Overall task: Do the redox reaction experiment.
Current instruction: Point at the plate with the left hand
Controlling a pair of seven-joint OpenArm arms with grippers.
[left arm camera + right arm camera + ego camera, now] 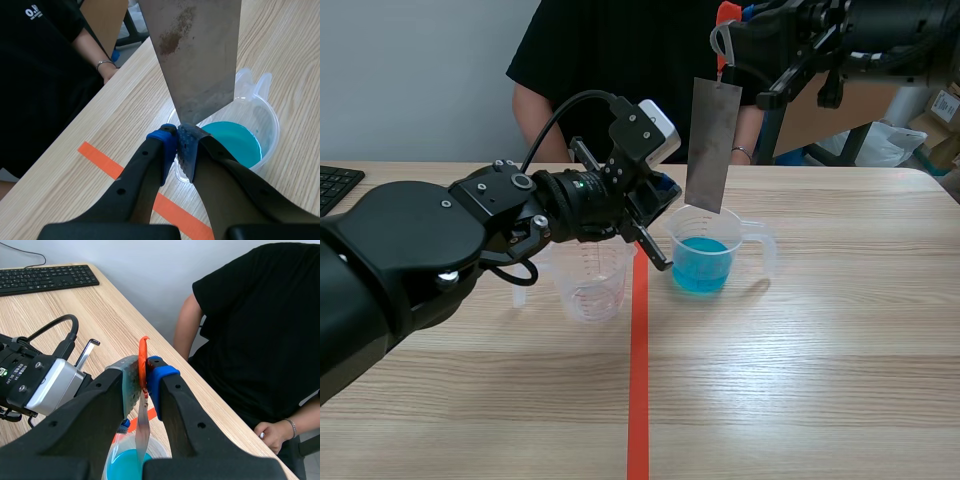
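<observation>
Scene view
- Left arm comes in low from the left. The left gripper (665, 226) is in the air above the far left rim of the beaker of blue liquid (703, 268), just right of the tape line (638, 390).
- Right arm is raised across the top right. The right gripper (725, 42) holds the metal plate (712, 145), which hangs upright with its lower edge about level with that beaker's rim, above the liquid.
- An empty beaker (592, 285) stands just left of the tape line, under the left arm's wrist.
- Both beakers are near the middle of the table (820, 380). A person (620, 60) in a black shirt sits across it, and a keyboard (335, 185) is at the far left edge.

Left wrist view
- Left gripper (182, 142) is clenched in the air above the rim of the beaker of blue liquid (267, 120). The blue pad (165, 146) is pressed against the other finger.
- The metal plate (200, 60) hangs just ahead of the fingertips, one lower corner down by the rim. There is a rust-brown patch high on its face.
- I cannot tell whether the plate touches the rim.
- Person's hand (107, 70), with a wristband, rests at the table's far edge.

Right wrist view
- Right gripper (145, 380) is clenched on the orange-red tab (143, 356) at the top of the metal plate (142, 437). The plate is seen edge-on, dropping straight down between the fingers.
- The beaker of blue liquid (156, 446) lies directly under the gripper.
- The left arm's wrist camera (45, 385) is just beside the beaker. Keyboard (45, 277) is well apart, far along the table
</observation>
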